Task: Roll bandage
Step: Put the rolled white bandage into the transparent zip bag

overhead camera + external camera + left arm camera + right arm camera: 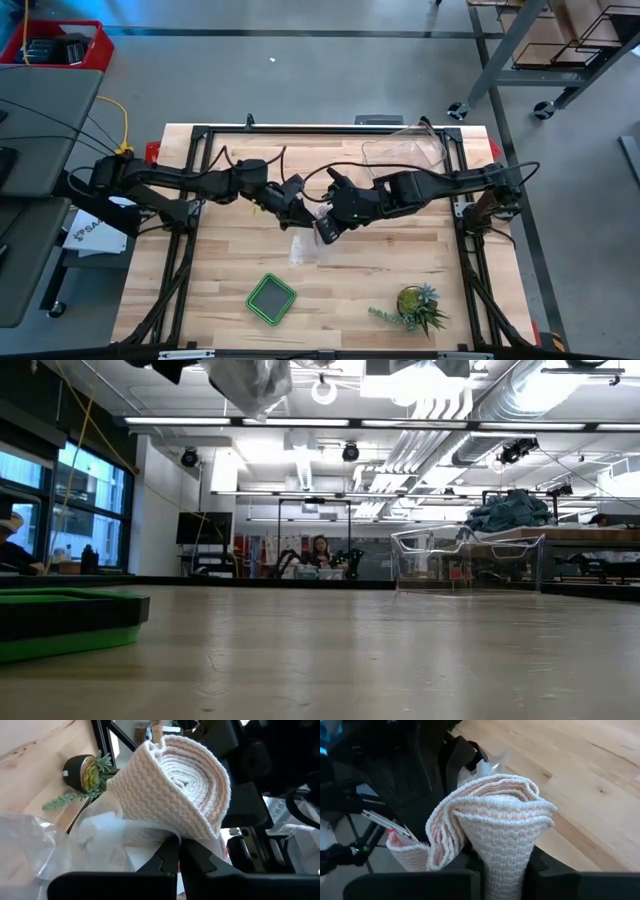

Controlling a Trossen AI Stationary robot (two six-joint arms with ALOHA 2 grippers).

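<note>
Gripping bandage [175,785] roll, left gripper [179,851] and right gripper [502,862] clamped beneath it

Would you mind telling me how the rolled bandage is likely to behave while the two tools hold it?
The bandage looks soft and floppy: in the right wrist view its layers buckle where the right tool pinches them. It probably unrolls easily, since its coils sit loose. It seems light, as the left tool holds it up by one edge.

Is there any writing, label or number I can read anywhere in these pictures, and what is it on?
"SA": start of a cut-off word on a white sheet on the floor left of the table; the rest is hidden.
White label on the plant pot: too blurred to read.
Nothing readable on the bandage.
</note>
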